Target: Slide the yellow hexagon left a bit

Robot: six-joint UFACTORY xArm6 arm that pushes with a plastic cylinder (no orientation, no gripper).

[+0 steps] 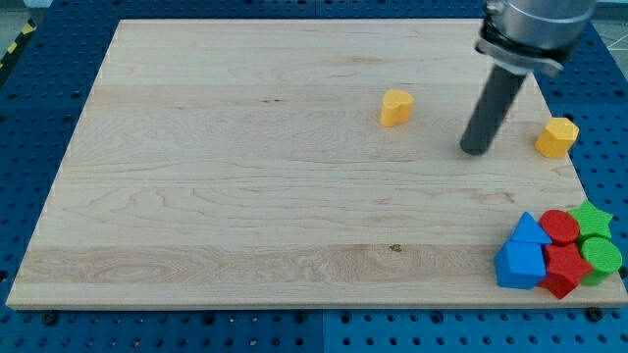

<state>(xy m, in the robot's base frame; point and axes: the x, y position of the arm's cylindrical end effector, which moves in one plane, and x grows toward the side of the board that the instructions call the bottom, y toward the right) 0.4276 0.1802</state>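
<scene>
The yellow hexagon (556,136) lies near the right edge of the wooden board (245,196), in the upper half. My tip (475,151) rests on the board to the left of the hexagon, with a clear gap between them. A yellow heart-shaped block (396,107) lies further left of the tip and slightly higher in the view.
A tight cluster sits at the board's bottom right corner: two blue blocks (521,257), a red cylinder (559,226), a red block (564,269), a green star (592,218) and a green cylinder (601,259). A blue pegboard surface (39,108) surrounds the board.
</scene>
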